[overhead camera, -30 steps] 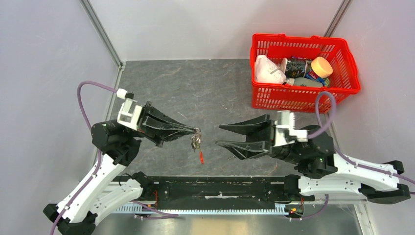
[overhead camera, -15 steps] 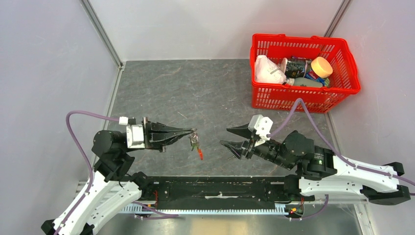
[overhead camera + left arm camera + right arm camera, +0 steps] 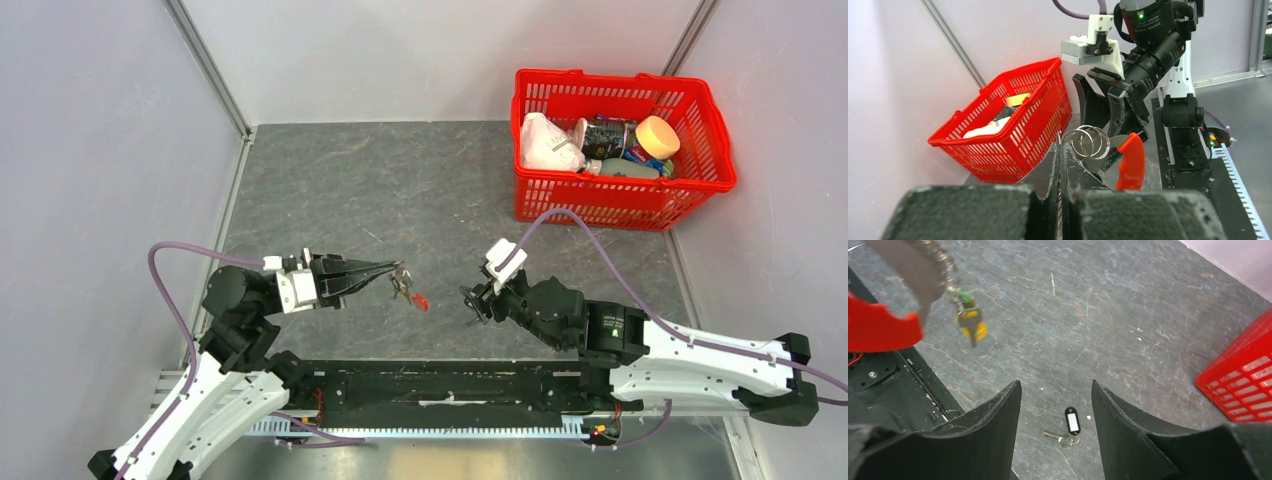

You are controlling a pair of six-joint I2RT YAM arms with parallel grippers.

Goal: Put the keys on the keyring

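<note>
My left gripper (image 3: 388, 270) is shut on the keyring (image 3: 402, 284) and holds it above the table. In the left wrist view the shut fingertips (image 3: 1060, 149) pinch the metal rings (image 3: 1091, 142), and the metal tool's red handle (image 3: 1130, 161) hangs to their right. In the right wrist view the metal tool, its red handle (image 3: 878, 327), a green-headed key (image 3: 964, 296) and a brass key (image 3: 973, 326) hang at upper left. My right gripper (image 3: 1056, 387) is open and points mostly sideways, a little down. Below it a dark silver key (image 3: 1060, 439) with a black tag (image 3: 1072, 421) lies on the table.
A red basket (image 3: 720, 150) with a bag, bottles and a jar stands at the back right; it also shows in the left wrist view (image 3: 1008, 125). The black rail (image 3: 450, 385) runs along the near edge. The right gripper (image 3: 474, 303) sits right of the hanging keyring.
My right arm has swung in and tipped its gripper down toward the table. My left arm has come down with the keyring.
</note>
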